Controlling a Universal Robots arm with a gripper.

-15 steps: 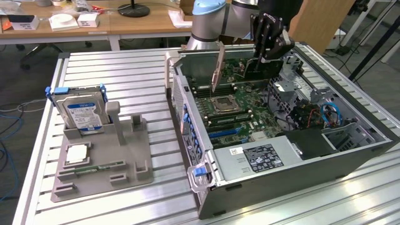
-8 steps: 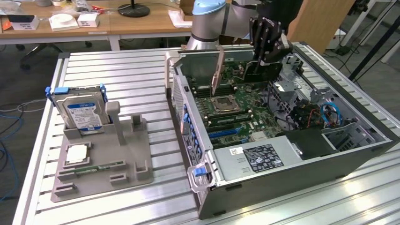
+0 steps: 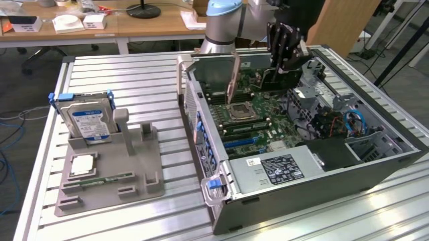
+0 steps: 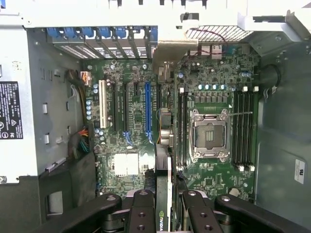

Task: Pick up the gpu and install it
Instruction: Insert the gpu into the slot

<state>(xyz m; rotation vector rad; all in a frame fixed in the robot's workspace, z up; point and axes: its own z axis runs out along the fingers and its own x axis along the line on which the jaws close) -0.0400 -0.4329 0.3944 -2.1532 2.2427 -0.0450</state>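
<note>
The gpu [image 4: 164, 208] edge bears a white NVIDIA logo.

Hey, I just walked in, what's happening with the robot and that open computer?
The robot arm's gripper is shut on the gpu, holding it on edge above the motherboard inside the open computer case. The card is not seated in a slot yet. On the grey fixture beside the case, a blue-labelled hard drive stands upright.

green motherboard [image 4: 214, 82], blue slot [image 4: 147, 109], blue-labelled hard drive [image 3: 89, 122], grey holder [image 3: 107, 175]
</note>
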